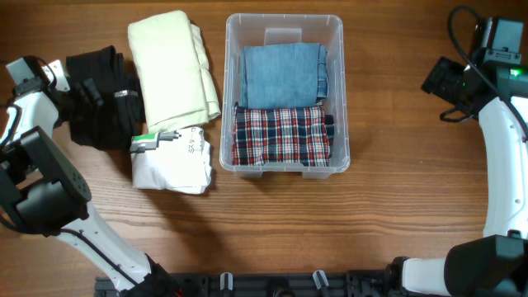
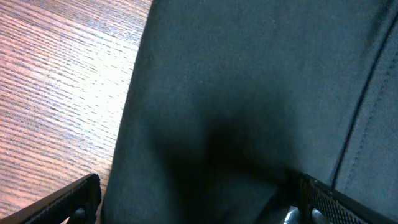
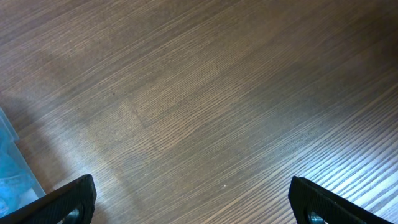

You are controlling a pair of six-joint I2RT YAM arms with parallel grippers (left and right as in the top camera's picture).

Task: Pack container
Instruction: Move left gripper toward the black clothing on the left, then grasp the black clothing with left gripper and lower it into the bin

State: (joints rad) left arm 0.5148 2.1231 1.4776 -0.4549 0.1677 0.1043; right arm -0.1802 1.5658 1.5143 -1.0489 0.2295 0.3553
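Observation:
The clear container [image 1: 338, 91] stands at the table's middle. It holds a folded blue denim piece [image 1: 283, 74] at the back and a folded red plaid cloth [image 1: 280, 134] at the front. A black garment [image 1: 103, 103] lies at the far left. My left gripper [image 1: 82, 89] is over it. In the left wrist view the fingers [image 2: 199, 202] are open wide, with the black garment [image 2: 249, 93] between them. My right gripper [image 1: 437, 82] is to the right of the container, open and empty over bare wood [image 3: 199, 202]. A bit of the container's edge [image 3: 9, 162] shows at the left.
A folded cream cloth [image 1: 169, 70] lies left of the container, beside the black garment. A folded white cloth [image 1: 175, 161] with a small green and grey tag lies in front of it. The table is brown wood [image 1: 396, 214].

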